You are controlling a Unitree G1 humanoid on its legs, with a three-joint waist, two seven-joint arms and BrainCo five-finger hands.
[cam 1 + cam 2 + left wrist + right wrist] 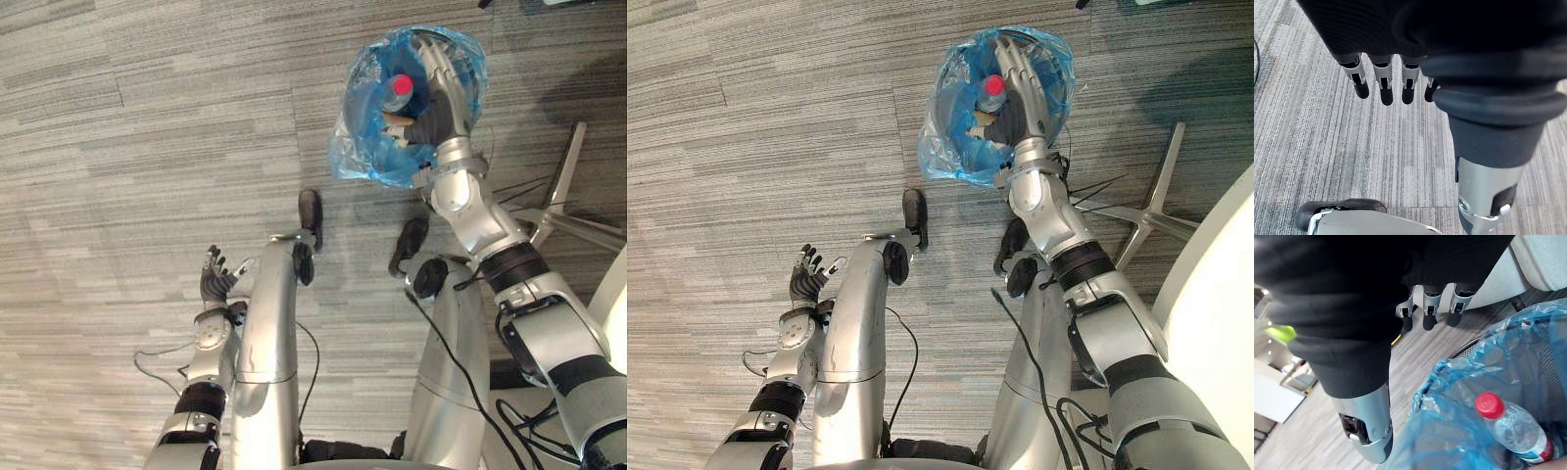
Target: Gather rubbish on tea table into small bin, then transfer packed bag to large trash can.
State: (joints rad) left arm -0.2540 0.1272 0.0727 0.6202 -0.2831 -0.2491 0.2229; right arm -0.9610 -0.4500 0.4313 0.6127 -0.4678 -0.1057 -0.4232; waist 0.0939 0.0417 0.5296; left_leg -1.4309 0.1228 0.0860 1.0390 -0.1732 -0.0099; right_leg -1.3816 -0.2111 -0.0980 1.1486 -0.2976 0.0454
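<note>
Two robot hands were recorded over a grey striped carpet (pixel 147 147).

1. Right robot hand (pixel 446 93): stretched forward and held across the open mouth of the bin (pixel 1547 357). Its fingers (pixel 1429 316) were seen straight and side by side, reaching past the far rim, with the thumb set apart; nothing was gripped. Whether the hand touched the bag could not be told.

2. Left robot hand (pixel 214 279): held low at the robot's left side, well apart from the bin. Its fingers (pixel 1386 90) were relaxed and loosely spread, with only carpet beneath them.

3. Bin: small, of black mesh, located ahead of the robot and to its right. Whether it stood on the carpet or was lifted could not be determined.

4. Bag (pixel 358 147): blue, translucent, fitted inside the bin as a liner, its crumpled edge folded out over the rim.

5. Bottle (pixel 1513 428): clear plastic with a red cap (pixel 402 83), lodged inside the bag, just beneath the right robot hand.

6. Tan item (pixel 975 122): lodged in the bag beside the bottle; its kind could not be made out.

7. Chair base (pixel 563 201): metal spokes, lying on the carpet near the bin, to the robot's right.
</note>
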